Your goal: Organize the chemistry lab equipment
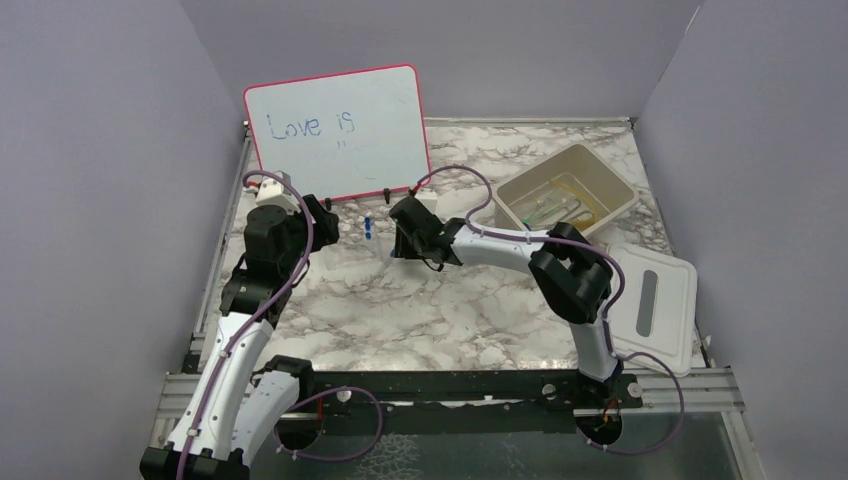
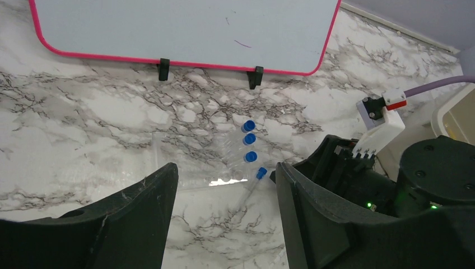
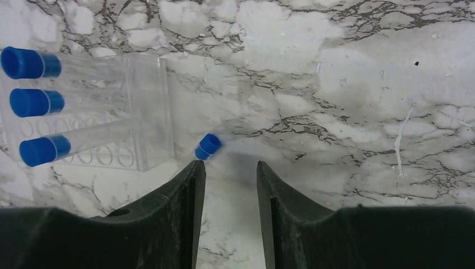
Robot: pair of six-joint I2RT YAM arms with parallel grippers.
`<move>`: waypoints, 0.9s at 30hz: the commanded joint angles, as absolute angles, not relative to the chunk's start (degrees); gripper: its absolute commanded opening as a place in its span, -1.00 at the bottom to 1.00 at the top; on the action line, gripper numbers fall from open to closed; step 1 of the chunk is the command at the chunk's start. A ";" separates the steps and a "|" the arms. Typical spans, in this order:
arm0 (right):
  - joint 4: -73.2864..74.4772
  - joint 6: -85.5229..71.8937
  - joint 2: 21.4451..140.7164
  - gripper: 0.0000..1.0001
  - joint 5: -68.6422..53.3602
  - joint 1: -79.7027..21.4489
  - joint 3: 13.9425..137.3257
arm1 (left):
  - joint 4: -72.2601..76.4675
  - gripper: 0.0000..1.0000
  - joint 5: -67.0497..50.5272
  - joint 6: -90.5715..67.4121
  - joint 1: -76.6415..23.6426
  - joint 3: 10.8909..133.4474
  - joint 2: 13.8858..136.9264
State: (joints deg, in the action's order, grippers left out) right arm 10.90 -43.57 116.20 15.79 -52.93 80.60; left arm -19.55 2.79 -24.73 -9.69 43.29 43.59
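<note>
Marble-veined tabletop (image 3: 347, 78) carries a clear plastic rack (image 3: 147, 106) lying flat, with three round clear tubes (image 3: 84, 134) in it, each with a smooth blue cap. A fourth tube (image 3: 208, 147) lies just beside the rack, only its blurred cap showing, at the tip of the right gripper (image 3: 229, 165). That gripper's matte black jaws stand apart and empty. The left gripper (image 2: 224, 171) is spread wide and holds nothing.

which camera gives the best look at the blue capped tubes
Right wrist: three blue-capped tubes lie close up in a clear rack, a fourth tube beside it. Left wrist shows all four, smaller and farther off. Top external shows only tiny blue specks.
</note>
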 commanded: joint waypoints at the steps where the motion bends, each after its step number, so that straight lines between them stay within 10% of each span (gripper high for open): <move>1: 17.32 -46.93 119.12 -0.15 19.01 -53.21 86.04 | -20.06 0.35 0.57 -25.10 -9.32 42.71 42.52; 27: 27.45 -32.17 128.31 -0.20 14.13 -55.06 96.57 | -20.74 0.35 2.34 -24.81 -9.32 42.71 42.18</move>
